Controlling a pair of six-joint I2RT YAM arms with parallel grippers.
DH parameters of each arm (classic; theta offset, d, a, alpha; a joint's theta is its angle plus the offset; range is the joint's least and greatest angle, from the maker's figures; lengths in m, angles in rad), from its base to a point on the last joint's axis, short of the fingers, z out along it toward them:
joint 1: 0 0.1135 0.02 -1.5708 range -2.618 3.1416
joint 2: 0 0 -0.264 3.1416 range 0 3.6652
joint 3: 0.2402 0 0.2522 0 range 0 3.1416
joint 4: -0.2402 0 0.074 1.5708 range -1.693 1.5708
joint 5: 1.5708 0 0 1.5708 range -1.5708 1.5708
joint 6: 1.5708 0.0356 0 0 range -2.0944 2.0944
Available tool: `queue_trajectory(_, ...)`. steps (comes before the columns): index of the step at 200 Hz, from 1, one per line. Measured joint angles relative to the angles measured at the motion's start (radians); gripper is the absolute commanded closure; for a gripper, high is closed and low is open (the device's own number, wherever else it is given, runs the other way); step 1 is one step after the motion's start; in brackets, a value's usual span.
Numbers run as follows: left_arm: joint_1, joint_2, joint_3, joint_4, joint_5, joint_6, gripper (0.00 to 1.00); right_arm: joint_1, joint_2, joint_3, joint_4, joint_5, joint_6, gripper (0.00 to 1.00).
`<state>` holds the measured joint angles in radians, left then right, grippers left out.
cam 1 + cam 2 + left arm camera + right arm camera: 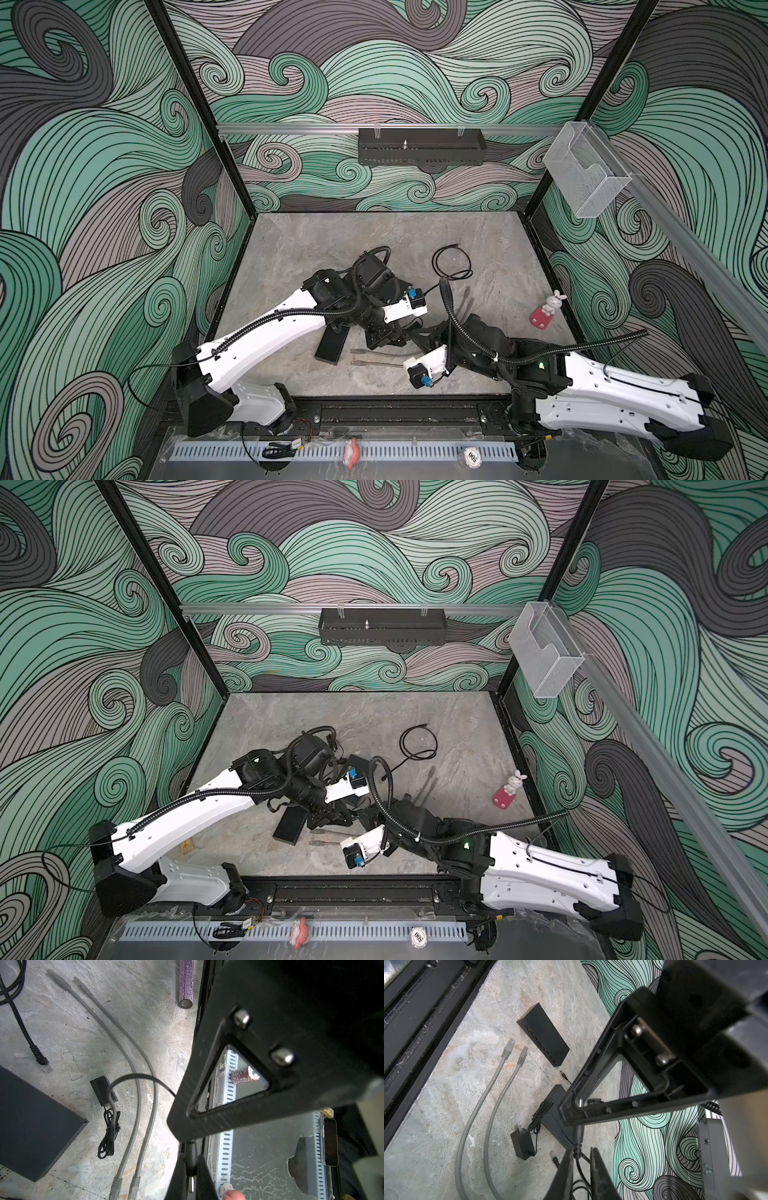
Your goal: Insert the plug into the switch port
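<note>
Left hand (191, 1157): closed on the barrel plug (191, 1150), whose metal tip shows between the fingers.
Right hand (581, 1150): fingers narrowly apart, with the ribbed end of a black cord (577, 1148) between the tips; I cannot tell whether it is clamped.
Plug: held in the left hand, where the two hands meet.
Switch (545, 1036): lies flat on the surface (446, 1105), its port row facing the ends of two grey Ethernet cables (508, 1047).
Power adapter (522, 1144): on the surface near the cables, next to a bundled cord.
</note>
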<state>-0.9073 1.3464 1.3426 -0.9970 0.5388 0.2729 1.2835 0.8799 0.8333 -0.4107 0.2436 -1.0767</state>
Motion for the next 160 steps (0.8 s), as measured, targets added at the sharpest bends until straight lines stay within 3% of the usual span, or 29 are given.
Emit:
queue_trajectory(53, 0.0, 0.0, 0.0, -0.005, 0.0, 0.0, 1.0, 0.003, 0.005, 0.0, -0.008, -0.002, 0.004, 0.99)
queue_trajectory(83, -0.001, 0.0, 0.002, -0.003, -0.014, -0.015, 0.52, 0.003, 0.005, 0.0, -0.013, -0.004, 0.015, 1.0)
queue_trajectory(99, 0.007, -0.01, 0.006, 0.006, -0.053, -0.063, 0.38, 0.003, 0.003, 0.0, -0.019, -0.003, 0.035, 1.0)
queue_trajectory(117, 0.08, -0.07, -0.015, 0.052, -0.049, -0.142, 0.28, 0.003, -0.01, 0.0, -0.024, 0.018, 0.086, 1.0)
queue_trajectory(125, 0.15, -0.125, -0.045, 0.094, -0.037, -0.186, 0.25, 0.002, -0.02, 0.0, -0.029, 0.037, 0.116, 1.0)
queue_trajectory(138, 0.27, -0.234, -0.123, 0.182, -0.024, -0.267, 0.11, -0.004, -0.04, 0.0, -0.047, 0.072, 0.166, 1.0)
queue_trajectory(160, 0.395, -0.403, -0.244, 0.284, -0.041, -0.39, 0.11, -0.022, -0.08, 0.022, -0.113, 0.156, 0.25, 1.0)
